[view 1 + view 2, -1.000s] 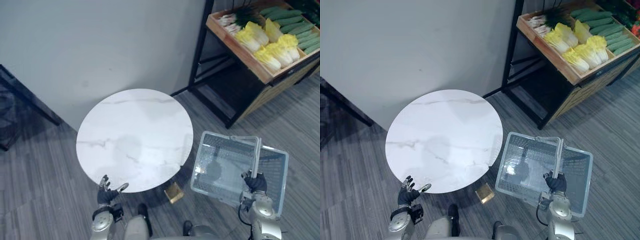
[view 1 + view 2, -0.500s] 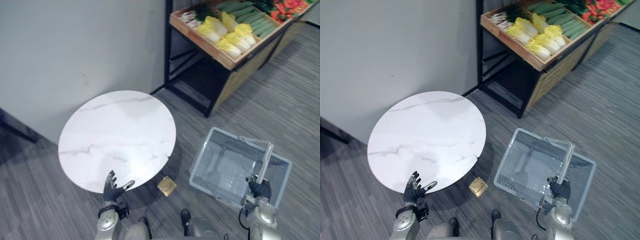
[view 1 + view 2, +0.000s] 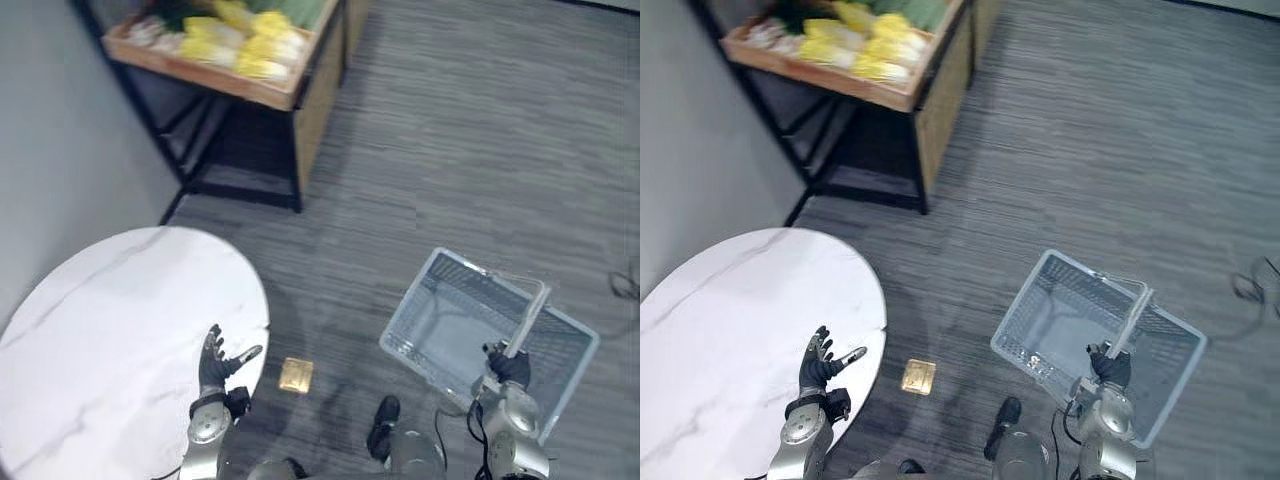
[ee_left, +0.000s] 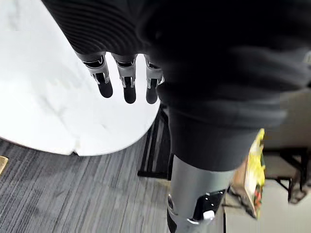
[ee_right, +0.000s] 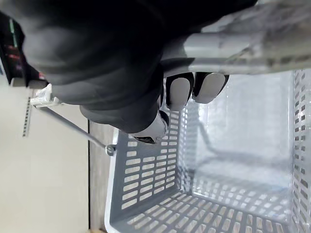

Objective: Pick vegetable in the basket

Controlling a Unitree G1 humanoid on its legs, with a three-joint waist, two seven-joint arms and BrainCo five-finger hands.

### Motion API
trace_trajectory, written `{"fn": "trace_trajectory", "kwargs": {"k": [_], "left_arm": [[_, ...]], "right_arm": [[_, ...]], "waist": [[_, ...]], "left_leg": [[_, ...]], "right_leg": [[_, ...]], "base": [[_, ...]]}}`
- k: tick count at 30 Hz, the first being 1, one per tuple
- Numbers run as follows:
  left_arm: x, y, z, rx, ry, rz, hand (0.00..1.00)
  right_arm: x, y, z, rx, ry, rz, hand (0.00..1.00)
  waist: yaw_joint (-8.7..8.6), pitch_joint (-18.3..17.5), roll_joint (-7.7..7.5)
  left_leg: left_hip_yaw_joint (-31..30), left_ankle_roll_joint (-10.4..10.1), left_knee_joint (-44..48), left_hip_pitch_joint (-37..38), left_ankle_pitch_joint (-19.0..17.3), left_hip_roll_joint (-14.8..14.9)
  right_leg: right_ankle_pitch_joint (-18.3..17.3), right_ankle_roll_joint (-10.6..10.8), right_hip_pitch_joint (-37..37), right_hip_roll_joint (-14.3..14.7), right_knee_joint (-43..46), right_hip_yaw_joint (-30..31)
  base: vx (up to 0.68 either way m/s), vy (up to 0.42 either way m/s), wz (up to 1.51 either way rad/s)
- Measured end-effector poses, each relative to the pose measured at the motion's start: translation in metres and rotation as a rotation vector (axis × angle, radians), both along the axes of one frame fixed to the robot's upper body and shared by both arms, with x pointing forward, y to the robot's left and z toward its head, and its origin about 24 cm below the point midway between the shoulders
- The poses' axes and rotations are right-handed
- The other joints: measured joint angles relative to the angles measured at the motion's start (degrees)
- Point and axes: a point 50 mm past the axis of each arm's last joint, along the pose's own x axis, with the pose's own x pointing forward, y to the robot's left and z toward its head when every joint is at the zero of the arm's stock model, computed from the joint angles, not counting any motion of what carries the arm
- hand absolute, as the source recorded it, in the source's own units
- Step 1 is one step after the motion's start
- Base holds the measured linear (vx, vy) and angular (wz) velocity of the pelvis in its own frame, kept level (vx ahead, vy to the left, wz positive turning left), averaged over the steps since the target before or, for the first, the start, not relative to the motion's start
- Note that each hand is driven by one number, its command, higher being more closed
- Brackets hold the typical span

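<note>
A pale see-through basket (image 3: 571, 339) hangs at the lower right over the grey floor, nothing lying inside it. My right hand (image 3: 511, 368) is shut on its handle (image 3: 530, 315); the right wrist view has the fingers (image 5: 194, 87) curled round the grey bar (image 5: 228, 51) above the basket's slotted wall (image 5: 146, 170). My left hand (image 3: 216, 366) is open at the lower left, fingers (image 4: 127, 82) straight over the edge of the round white table (image 3: 90, 340). Yellow cabbages (image 3: 250, 35) and other greens lie in a wooden crate (image 3: 225, 85) on a black rack at the upper left.
A small brass floor plate (image 3: 295, 375) lies beside the table's edge. The grey wall (image 3: 60, 150) runs along the left. Open grey plank floor (image 3: 480, 130) stretches to the right of the rack.
The camera has swung to the right: the rack and table now sit further left, with more open floor in view. Both hands keep their poses, the right still on the basket handle.
</note>
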Motion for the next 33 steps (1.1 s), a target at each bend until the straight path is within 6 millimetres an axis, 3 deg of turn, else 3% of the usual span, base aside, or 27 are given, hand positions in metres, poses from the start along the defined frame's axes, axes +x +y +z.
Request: {"fn": "trace_trajectory", "kwargs": {"k": [2, 3, 4, 5, 6, 7, 8, 9, 10, 12, 14, 15, 16, 17, 19, 21, 23, 24, 26, 27, 28, 29, 30, 31, 32, 33], "left_arm": [[0.004, -0.002, -0.001, -0.010, -0.001, -0.001, 0.00], [0.004, -0.004, -0.001, -0.020, 0.000, 0.001, 0.00], [0.004, -0.005, -0.002, -0.022, 0.001, 0.002, 0.00], [0.002, -0.006, -0.005, -0.030, 0.014, 0.004, 0.00], [0.001, -0.006, -0.007, -0.032, 0.025, 0.006, 0.00], [-0.002, -0.006, -0.010, -0.038, 0.040, 0.010, 0.00], [-0.002, -0.007, -0.011, -0.041, 0.044, 0.007, 0.00], [-0.002, -0.007, -0.011, -0.046, 0.043, 0.010, 0.00], [-0.005, -0.006, -0.013, -0.045, 0.052, 0.015, 0.00], [-0.011, -0.003, -0.016, -0.042, 0.068, 0.026, 0.00], [-0.025, 0.001, -0.022, -0.047, 0.104, 0.057, 0.00], [-0.031, 0.004, -0.024, -0.050, 0.118, 0.082, 0.00], [-0.034, 0.007, -0.025, -0.046, 0.126, 0.097, 0.00], [-0.034, 0.014, -0.023, -0.037, 0.114, 0.122, 0.00], [-0.032, 0.018, -0.021, -0.038, 0.102, 0.143, 0.00], [-0.033, 0.015, -0.022, -0.047, 0.107, 0.146, 0.00], [-0.036, 0.016, -0.023, -0.038, 0.115, 0.151, 0.00], [-0.036, 0.017, -0.022, -0.032, 0.113, 0.150, 0.00], [-0.033, 0.018, -0.019, -0.012, 0.103, 0.130, 0.00], [-0.028, 0.017, -0.017, -0.013, 0.090, 0.123, 0.00], [-0.023, 0.016, -0.014, -0.016, 0.074, 0.117, 0.00], [-0.017, 0.015, -0.012, -0.017, 0.061, 0.112, 0.00], [-0.015, 0.014, -0.011, -0.018, 0.055, 0.110, 0.00], [-0.013, 0.013, -0.011, -0.021, 0.052, 0.107, 0.00], [-0.015, 0.014, -0.012, -0.018, 0.058, 0.111, 0.00], [-0.017, 0.016, -0.013, -0.011, 0.065, 0.110, 0.00]], "right_arm": [[0.000, 0.002, -0.004, 0.003, 0.023, 0.033, 1.00], [-0.003, 0.006, -0.009, 0.003, 0.051, 0.066, 1.00], [-0.003, 0.007, -0.009, 0.003, 0.055, 0.070, 1.00], [-0.003, 0.011, -0.011, -0.012, 0.071, 0.109, 1.00], [-0.002, 0.013, -0.011, -0.016, 0.076, 0.124, 1.00], [0.001, 0.017, -0.010, -0.028, 0.077, 0.153, 1.00], [0.003, 0.018, -0.009, -0.032, 0.072, 0.162, 1.00], [0.010, 0.018, -0.004, -0.040, 0.051, 0.169, 1.00], [0.016, 0.018, 0.000, -0.045, 0.033, 0.175, 1.00], [0.020, 0.020, 0.002, -0.050, 0.024, 0.187, 1.00], [0.021, 0.020, 0.003, -0.062, 0.022, 0.203, 1.00], [0.022, 0.015, 0.005, -0.080, 0.022, 0.206, 1.00], [0.022, 0.015, 0.003, -0.079, 0.031, 0.206, 1.00], [0.023, 0.019, 0.002, -0.074, 0.033, 0.229, 1.00], [0.026, 0.023, 0.004, -0.073, 0.025, 0.257, 1.00], [0.027, 0.028, 0.000, -0.067, 0.037, 0.288, 1.00], [0.023, 0.035, -0.007, -0.040, 0.058, 0.308, 1.00], [0.022, 0.037, -0.008, -0.035, 0.065, 0.309, 1.00], [0.021, 0.036, -0.009, -0.041, 0.071, 0.310, 1.00], [0.022, 0.035, -0.008, -0.047, 0.069, 0.312, 1.00], [0.025, 0.035, -0.005, -0.056, 0.060, 0.316, 1.00], [0.026, 0.033, -0.003, -0.061, 0.051, 0.312, 1.00], [0.027, 0.032, -0.002, -0.065, 0.049, 0.311, 1.00], [0.026, 0.030, -0.002, -0.069, 0.052, 0.307, 1.00], [0.020, 0.029, -0.006, -0.066, 0.068, 0.301, 1.00], [0.017, 0.028, -0.008, -0.066, 0.077, 0.298, 1.00]], "waist": [[-0.03, 0.0, 0.66], [-0.03, 0.1, 0.92], [-0.03, 0.2, 1.13], [0.04, 0.7, 2.71], [0.09, 0.7, 3.02], [0.97, 0.9, 3.42], [1.60, 1.2, 2.89], [2.72, 1.0, 3.37], [3.91, 1.5, 2.55], [5.16, 1.6, 2.58], [6.29, 1.6, 2.86], [6.50, 1.0, 4.43], [7.27, 0.9, 4.87], [7.71, 0.6, 3.11], [7.75, 0.5, 1.33], [7.80, 0.5, 0.94], [7.15, 0.6, 0.83], [6.68, 0.6, 0.71], [5.86, 0.4, 0.40], [5.77, 0.4, 0.46], [5.64, 0.3, 0.69], [5.14, 0.4, 0.70], [4.60, 0.4, 0.73], [4.02, 0.4, 0.79], [3.99, 0.0, -0.17], [3.95, -0.2, -0.69]], "left_leg": [[-0.2, -0.2, 4.2, 0.3, -0.1, 2.1], [-1.4, -0.2, 12.3, -0.2, -0.1, 5.6], [-1.9, -0.1, 14.5, -0.4, -0.1, 6.5], [-6.5, 2.7, 25.6, -2.1, 1.9, 11.3], [-9.2, 5.2, 30.0, -3.3, 4.1, 12.5], [-18.4, 4.7, 37.7, -7.3, 7.6, 11.9], [-23.0, 2.9, 39.6, -9.6, 5.6, 10.0], [-29.2, -0.3, 40.5, -14.0, 1.0, 5.9], [-32.4, -0.3, 37.4, -16.9, -1.6, 2.5], [-34.6, -0.2, 30.1, -19.4, -2.3, -0.5], [-35.6, -1.7, 17.0, -21.5, -0.5, -3.4], [-35.3, -1.7, 7.2, -21.7, 5.9, -3.2], [-34.0, 1.9, 7.1, -20.5, 9.1, -2.9], [-32.8, 3.1, 7.6, -20.3, 7.4, -4.5], [-32.2, 5.6, 8.6, -19.9, 4.7, -7.0], [-31.3, 6.8, 6.9, -16.4, 2.5, -9.2], [-31.9, 8.5, 3.3, -9.1, 1.5, -11.5], [-32.6, 9.0, 3.0, -7.6, 1.1, -12.0], [-35.8, 9.3, -0.2, -2.6, 0.8, -13.4], [-36.9, 9.3, -1.0, -1.8, 0.7, -13.3], [-39.4, 9.3, -2.1, -1.1, 0.8, -13.0], [-41.5, 9.1, -2.3, -0.7, 0.7, -12.6], [-42.5, 8.7, -2.4, -0.3, 0.4, -12.3], [-44.0, 6.7, -2.3, 1.2, -0.7, -11.5], [-44.7, 3.9, -1.3, 3.6, -3.4, -11.2], [-45.6, 3.3, 0.1, 4.4, -5.1, -11.2]], "right_leg": [[-0.7, -0.1, -0.8, 2.3, 0.7, 3.7], [-1.8, -0.3, 0.4, 4.2, 0.6, 5.8], [-2.0, -0.5, 0.9, 4.7, 0.5, 6.4], [-3.5, -1.3, 4.0, 7.4, 0.2, 8.2], [-4.2, -1.4, 4.9, 8.7, 0.1, 9.6], [-4.8, -1.7, 6.7, 9.4, -0.9, 12.3], [-4.9, -1.7, 7.2, 9.5, -1.4, 13.6], [-4.9, -1.7, 7.8, 9.3, -2.4, 16.3], [-4.9, -1.8, 9.1, 9.1, -3.9, 18.5], [-5.1, -1.4, 11.2, 8.5, -5.2, 20.5], [-6.6, 1.1, 13.8, 7.4, -5.8, 22.2], [-7.7, 2.9, 14.5, 8.0, -5.7, 22.4], [-8.3, 3.9, 15.5, 8.2, -5.8, 23.6], [-8.9, 5.2, 16.4, 6.3, -6.1, 24.3], [-10.0, 7.4, 16.5, 3.6, -4.7, 24.8], [-11.6, 10.2, 13.6, 0.9, 6.2, 25.3], [-9.0, 18.1, 4.3, -1.8, 32.8, 27.7], [-9.3, 17.5, 2.8, -1.9, 37.6, 27.7], [-13.9, 11.4, -1.7, -2.7, 41.6, 24.4], [-14.9, 10.3, -3.1, -2.5, 39.8, 23.1], [-16.0, 8.6, -5.6, -1.4, 33.6, 21.2], [-15.6, 8.3, -7.6, 0.4, 24.8, 22.3], [-14.6, 8.2, -8.2, 0.9, 20.4, 23.4], [-10.4, 8.3, -8.4, 1.9, 11.4, 25.5], [-2.1, 8.4, -7.2, 2.3, 1.5, 27.5], [0.9, 8.1, -7.2, 2.2, 1.0, 28.7]], "base": [[0.20, -0.228, -1.23], [0.18, -0.190, -0.99], [0.24, -0.156, -1.13], [0.18, -0.054, -0.85], [0.28, -0.060, -1.18], [0.20, 0.000, -0.89], [0.25, 0.043, -1.09], [0.26, 0.076, -1.06], [0.31, 0.097, -1.08], [0.27, 0.119, -0.71], [0.29, 0.202, -0.56], [0.32, 0.254, -0.54], [0.39, 0.243, -0.37], [0.43, 0.236, -0.21], [0.42, 0.233, -0.01], [0.44, 0.301, -0.01], [0.41, 0.231, 0.21], [0.45, 0.117, 0.67], [0.47, 0.043, 0.67], [0.47, -0.024, 0.54], [0.47, -0.078, 0.75], [0.47, -0.104, 0.90], [0.47, -0.154, 1.07], [0.61, -0.250, 1.12], [0.64, -0.285, 1.07], [0.56, -0.288, 0.83]]}}
